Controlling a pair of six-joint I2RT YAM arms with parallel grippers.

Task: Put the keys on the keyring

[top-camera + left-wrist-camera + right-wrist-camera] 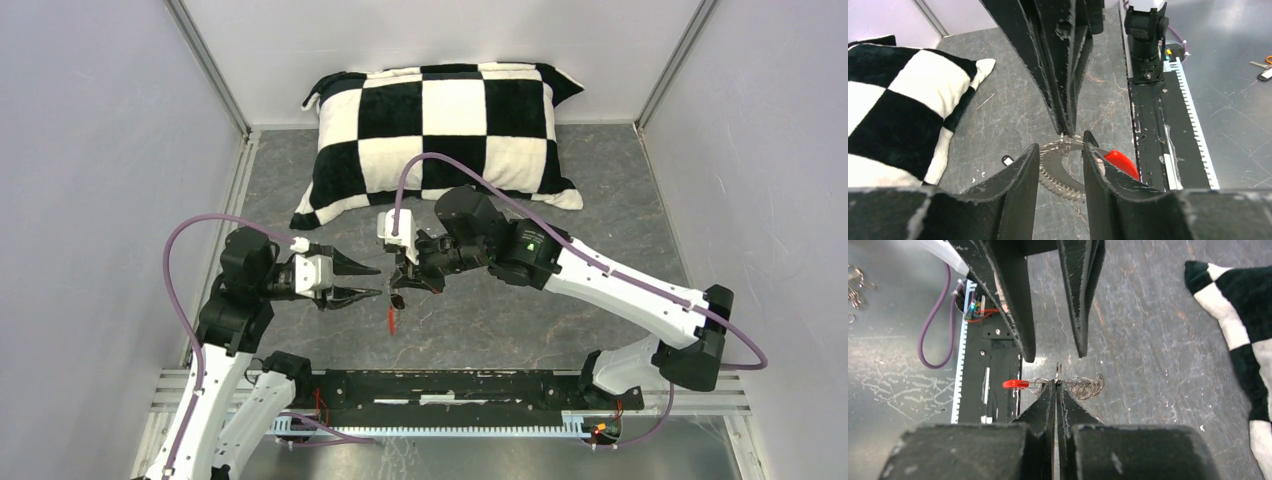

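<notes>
My right gripper [1055,382] is shut on the keyring [1085,387], a silvery wire coil held above the table. Its red key [1015,384] sticks out to the other side of the fingers and hangs low in the top view [391,318]. My left gripper [1062,140] stands open, its two fingers either side of the keyring's coiled arc [1063,172] without pinching it. In the top view it [365,282] faces the right gripper [405,280] closely. A small dark piece with a pale centre [1007,160] lies on the table; I cannot tell whether it is one of the keys.
A black-and-white checked pillow [445,125] lies at the back of the grey table. The black toothed rail [450,390] with the arm bases runs along the near edge. Walls close in the left and right sides. Loose wire rings [854,285] lie beyond the rail.
</notes>
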